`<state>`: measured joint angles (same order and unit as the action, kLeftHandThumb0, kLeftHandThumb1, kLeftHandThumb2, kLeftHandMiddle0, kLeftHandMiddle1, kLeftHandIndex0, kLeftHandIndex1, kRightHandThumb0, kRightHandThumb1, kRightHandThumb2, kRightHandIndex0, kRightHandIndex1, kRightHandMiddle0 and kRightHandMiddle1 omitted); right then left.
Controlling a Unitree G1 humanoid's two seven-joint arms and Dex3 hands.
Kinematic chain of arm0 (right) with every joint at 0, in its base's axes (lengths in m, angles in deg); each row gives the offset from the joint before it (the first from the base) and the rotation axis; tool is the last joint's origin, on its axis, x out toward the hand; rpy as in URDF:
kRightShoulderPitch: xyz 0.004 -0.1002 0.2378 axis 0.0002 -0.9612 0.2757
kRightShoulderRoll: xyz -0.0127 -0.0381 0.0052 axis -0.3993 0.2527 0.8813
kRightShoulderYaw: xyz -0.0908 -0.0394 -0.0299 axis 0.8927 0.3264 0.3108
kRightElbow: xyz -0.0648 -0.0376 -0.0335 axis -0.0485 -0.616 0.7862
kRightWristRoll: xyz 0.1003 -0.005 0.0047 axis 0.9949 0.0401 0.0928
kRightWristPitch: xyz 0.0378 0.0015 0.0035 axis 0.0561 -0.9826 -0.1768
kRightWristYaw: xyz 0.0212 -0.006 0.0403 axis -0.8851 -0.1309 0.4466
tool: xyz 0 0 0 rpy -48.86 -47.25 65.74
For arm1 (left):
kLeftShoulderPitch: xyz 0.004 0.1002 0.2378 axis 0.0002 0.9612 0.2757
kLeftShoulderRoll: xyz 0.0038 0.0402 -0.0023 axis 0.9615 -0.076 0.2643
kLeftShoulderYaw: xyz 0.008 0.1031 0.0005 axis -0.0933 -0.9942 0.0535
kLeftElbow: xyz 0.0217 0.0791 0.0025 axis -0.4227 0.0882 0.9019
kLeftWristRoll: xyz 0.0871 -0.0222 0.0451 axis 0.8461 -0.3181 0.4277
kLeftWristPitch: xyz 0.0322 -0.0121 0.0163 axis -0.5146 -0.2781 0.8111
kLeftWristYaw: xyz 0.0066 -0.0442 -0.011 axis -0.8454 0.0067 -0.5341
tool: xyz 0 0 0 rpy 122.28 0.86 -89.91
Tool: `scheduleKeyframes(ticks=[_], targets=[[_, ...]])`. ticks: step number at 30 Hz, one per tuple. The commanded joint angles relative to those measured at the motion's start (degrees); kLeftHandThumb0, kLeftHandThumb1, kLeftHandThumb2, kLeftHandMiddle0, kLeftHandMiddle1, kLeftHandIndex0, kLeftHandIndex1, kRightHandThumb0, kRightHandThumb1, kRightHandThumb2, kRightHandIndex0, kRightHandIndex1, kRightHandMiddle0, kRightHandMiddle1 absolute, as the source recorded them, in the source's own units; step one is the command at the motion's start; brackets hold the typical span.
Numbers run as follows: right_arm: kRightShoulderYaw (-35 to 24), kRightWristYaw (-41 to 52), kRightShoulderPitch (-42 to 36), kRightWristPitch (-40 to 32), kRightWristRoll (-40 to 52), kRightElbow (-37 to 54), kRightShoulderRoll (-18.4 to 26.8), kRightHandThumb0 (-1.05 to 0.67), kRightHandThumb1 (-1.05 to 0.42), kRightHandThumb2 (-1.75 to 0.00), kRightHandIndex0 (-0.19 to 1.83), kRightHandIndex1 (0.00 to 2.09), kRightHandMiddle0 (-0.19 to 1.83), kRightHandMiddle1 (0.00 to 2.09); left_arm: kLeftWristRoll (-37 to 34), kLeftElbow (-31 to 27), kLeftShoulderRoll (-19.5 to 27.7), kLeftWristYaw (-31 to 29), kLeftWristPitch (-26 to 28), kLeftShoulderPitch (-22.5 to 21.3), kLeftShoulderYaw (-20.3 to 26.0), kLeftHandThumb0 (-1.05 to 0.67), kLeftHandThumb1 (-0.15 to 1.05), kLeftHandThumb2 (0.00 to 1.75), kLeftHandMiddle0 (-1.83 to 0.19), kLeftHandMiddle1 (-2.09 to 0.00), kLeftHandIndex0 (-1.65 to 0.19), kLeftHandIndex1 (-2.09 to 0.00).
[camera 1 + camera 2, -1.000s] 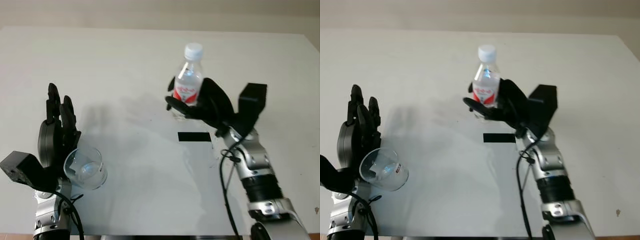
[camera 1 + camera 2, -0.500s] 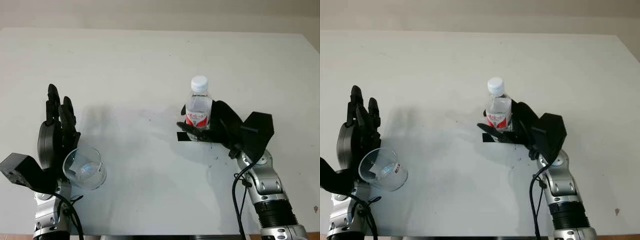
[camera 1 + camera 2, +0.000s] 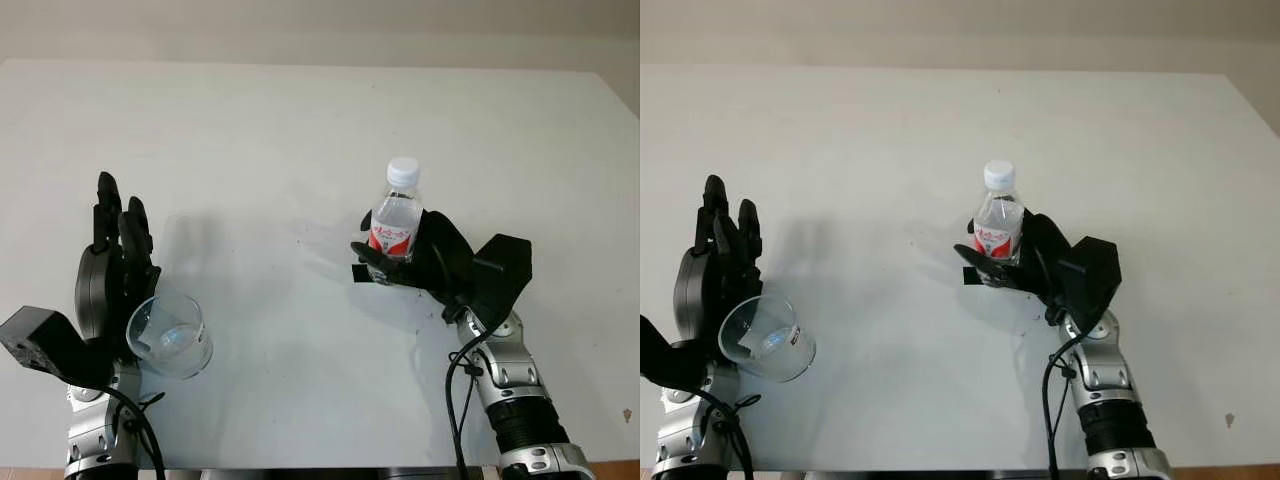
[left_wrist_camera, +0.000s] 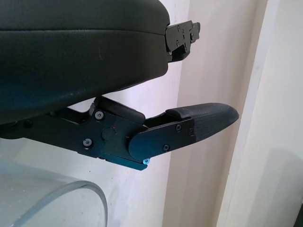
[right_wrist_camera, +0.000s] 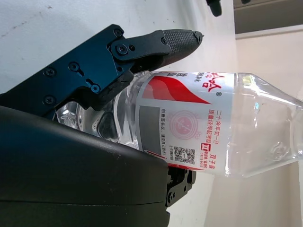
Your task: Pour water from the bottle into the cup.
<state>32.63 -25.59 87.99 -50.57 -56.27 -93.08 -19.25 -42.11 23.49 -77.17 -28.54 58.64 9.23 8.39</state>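
the clear plastic water bottle with a red-and-white label and white cap [image 3: 396, 226] stands upright over the small black rectangular mark [image 3: 360, 272] on the white table [image 3: 300, 130], the black three-finger right hand [image 3: 425, 262] wrapped around its lower body. the cap looks to be on, so pouring well means getting it off first, then carrying the bottle level across to the clear glass cup [image 3: 168, 336], well apart from the mark toward the near left. the left hand [image 3: 105, 280] sits just beside the cup, fingers upright, open, gripping nothing.
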Motion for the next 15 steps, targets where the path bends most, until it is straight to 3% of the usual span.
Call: scheduleKeyframes(ticks=[1,3,4,5,8,9,10,12,13,15], targets=[[0.3,-0.1,-1.2,-0.5,-0.6,-2.4,-0.2,-0.6,-1.05,-0.45,0.98,2.09,0.58,2.09,-0.3,-0.2,0.2,-0.3,-0.2,1.3,0.4,-0.74,1.05,0.66,0.18,-0.05,0.19,0.0],[0.1,-0.5,-1.3,0.3,-0.5,-2.8,-0.5,-0.62,-1.05,-0.36,0.86,2.09,0.53,2.09,-0.4,-0.4,0.2,-0.2,-0.1,1.3,0.5,-0.74,1.05,0.66,0.17,-0.05,0.19,0.0],[-0.1,-0.7,-1.4,0.9,-0.4,-3.0,-0.7,-0.67,-1.04,-0.23,0.66,2.04,0.39,2.02,-0.4,-0.4,0.2,-0.3,-0.2,1.3,0.6,-0.74,1.05,0.67,0.17,-0.05,0.19,0.0],[-0.3,-0.7,-1.4,1.6,-0.3,-3.3,-0.8,-0.69,-1.04,-0.17,0.59,2.02,0.34,1.99,-0.4,-0.4,0.3,-0.4,-0.2,1.3,0.6,-0.74,1.05,0.67,0.17,-0.05,0.19,0.0],[-1.3,1.3,-1.6,3.0,1.9,-4.0,-0.9,-0.73,-0.99,-0.07,0.28,1.71,0.2,1.65,-0.1,-0.1,0.5,-0.6,-0.7,1.2,0.8,-0.73,1.05,0.69,0.18,-0.05,0.19,0.0],[-1.5,2.6,-1.9,3.8,2.4,-4.2,-0.5,-0.72,-0.96,-0.06,0.22,1.56,0.19,1.51,0.0,-0.1,0.5,-0.5,-0.8,1.1,0.9,-0.72,1.05,0.69,0.18,-0.05,0.19,0.0],[-1.6,3.6,-1.9,4.4,2.7,-4.4,-0.2,-0.72,-0.93,-0.05,0.2,1.18,0.16,1.22,0.0,0.0,0.4,-0.4,-0.9,1.1,0.9,-0.73,1.05,0.69,0.17,-0.06,0.19,0.0],[-1.8,4.1,-2.3,4.9,2.5,-3.9,0.4,-0.72,-0.91,-0.05,0.22,0.82,0.19,0.92,-0.1,-0.1,0.3,-0.2,-0.7,0.9,0.9,-0.73,1.05,0.68,0.16,-0.06,0.19,0.0],[-1.7,3.8,-2.5,5.2,2.0,-3.8,0.7,-0.74,-0.88,-0.05,0.28,0.53,0.22,0.7,-0.2,-0.1,0.2,-0.2,-0.6,0.9,0.9,-0.73,1.05,0.68,0.16,-0.06,0.19,0.0],[-1.6,3.3,-2.6,7.6,0.5,-4.6,1.4,-0.76,-0.87,-0.05,0.33,0.24,0.26,0.43,-0.4,0.0,0.0,-0.1,-0.7,0.8,1.0,-0.73,1.05,0.67,0.16,-0.06,0.19,0.0]])
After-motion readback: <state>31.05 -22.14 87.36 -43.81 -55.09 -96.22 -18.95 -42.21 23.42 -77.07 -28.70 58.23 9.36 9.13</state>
